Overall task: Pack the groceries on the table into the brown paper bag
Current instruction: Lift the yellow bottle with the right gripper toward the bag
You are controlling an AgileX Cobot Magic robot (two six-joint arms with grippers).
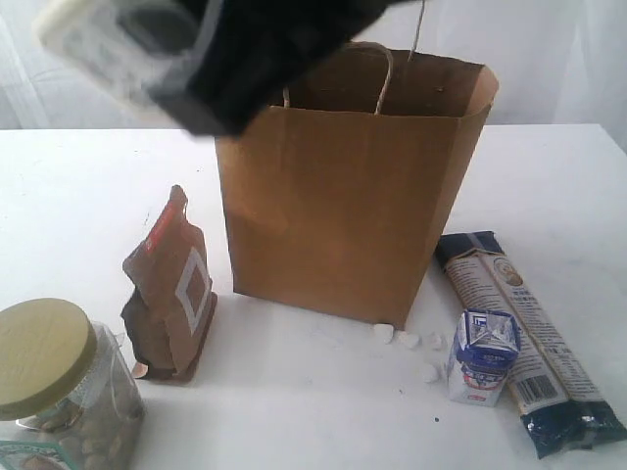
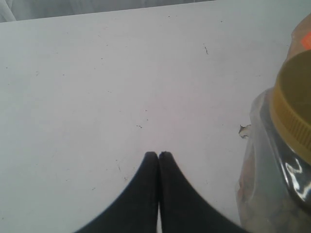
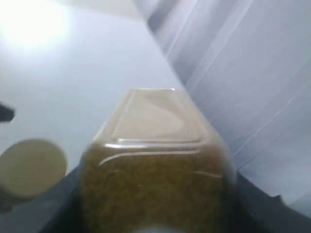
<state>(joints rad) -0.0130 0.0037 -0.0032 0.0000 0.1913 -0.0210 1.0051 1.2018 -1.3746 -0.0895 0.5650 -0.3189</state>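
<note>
Two pincers. Right pincer (image 3: 160,206) part-open, clamped on yellow white-capped bottle (image 3: 155,145), high over left rim of brown paper bag (image 1: 343,206). My read: step is bottle into bag; next move needs centring over mouth, clear of handles (image 1: 384,73), then release. Left pincer (image 2: 158,158) closed tight, empty, over table (image 1: 294,401) beside clear jar (image 1: 59,382), well left of bag. Pouch (image 1: 171,289) just left of bag; carton (image 1: 482,357), packet (image 1: 529,338) right. Bag inside hidden from me; jar holds brownish bits.

Exterior faces bag (image 1: 343,196) closely; left wrist shares jar (image 2: 291,111).
</note>
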